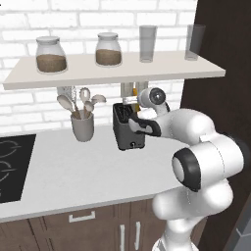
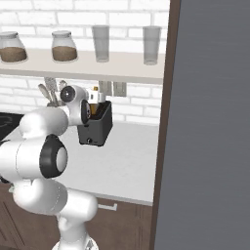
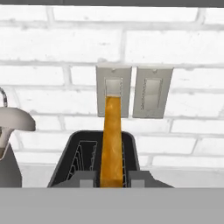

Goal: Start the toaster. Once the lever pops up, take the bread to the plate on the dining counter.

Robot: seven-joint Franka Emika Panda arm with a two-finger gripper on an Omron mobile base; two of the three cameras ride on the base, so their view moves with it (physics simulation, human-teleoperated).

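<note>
The dark toaster stands on the white worktop against the brick wall. My gripper is just above its slots, shut on the bread. In the hand view the golden-tan slice shows edge-on and upright between my fingertips, its lower edge still down at the toaster. A sliver of the bread shows beside the hand in the right base view. The plate and the dining counter are out of view.
A grey utensil cup stands left of the toaster, and a black hob lies further left. Close overhead, a shelf carries jars and glasses. Wall switches are behind the toaster. A tall dark panel walls off the right.
</note>
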